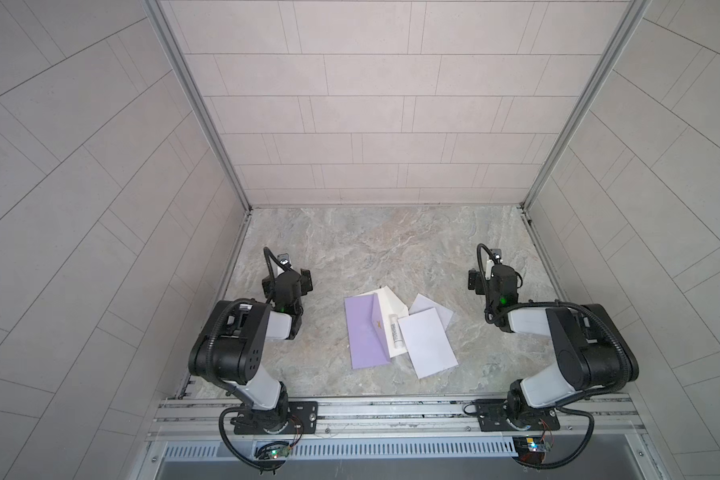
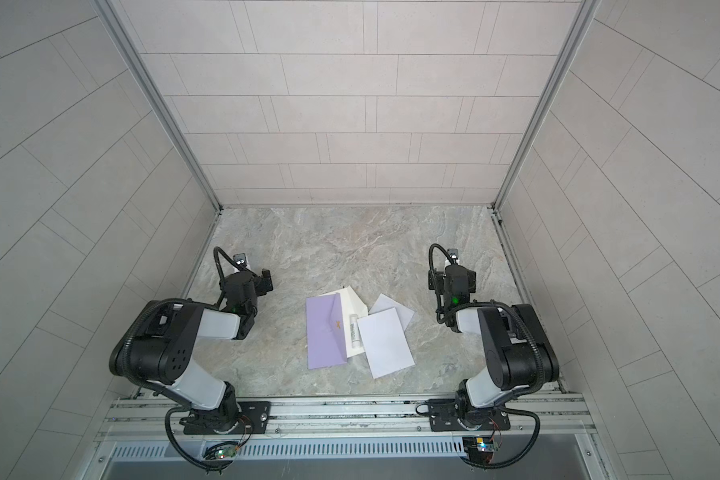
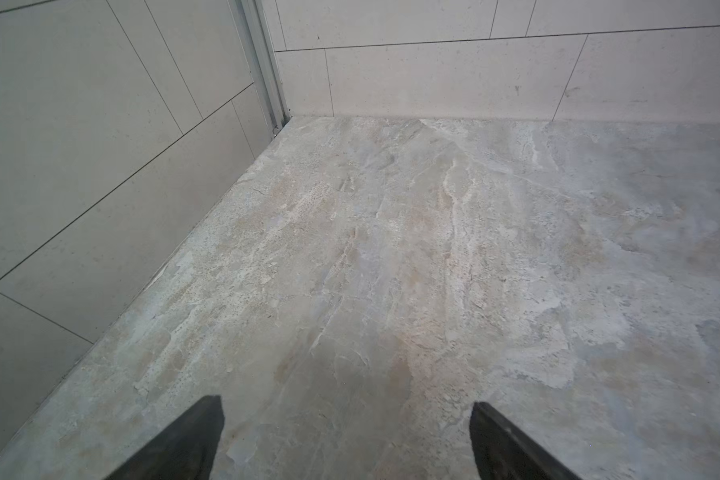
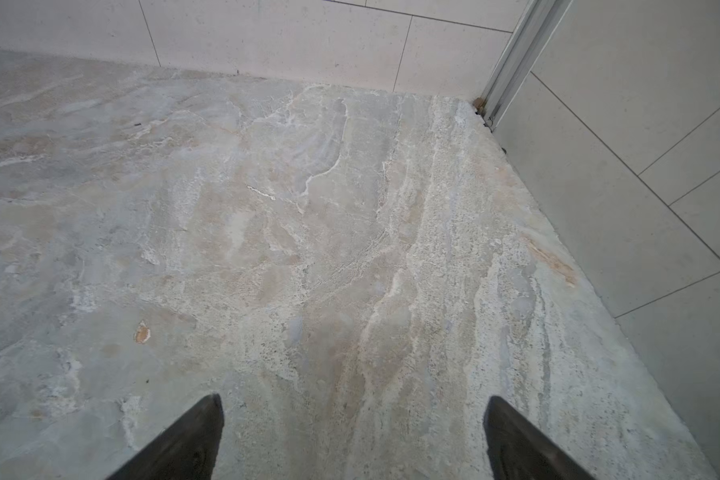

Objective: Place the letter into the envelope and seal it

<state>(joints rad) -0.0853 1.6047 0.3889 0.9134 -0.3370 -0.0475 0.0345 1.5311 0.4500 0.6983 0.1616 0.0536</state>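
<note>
While the left gripper (image 3: 346, 405) and right gripper (image 4: 352, 403) are held open and empty, the letter (image 1: 431, 347), lying at 3 o'clock of the envelope (image 1: 366, 332), could be creased if the adjoining glue stick (image 1: 395, 334) is dragged.

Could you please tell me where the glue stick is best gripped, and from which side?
Grip the glue stick mid-body from above, jaws across its width: it lies flat, with the envelope and a paper sheet close alongside.
</note>
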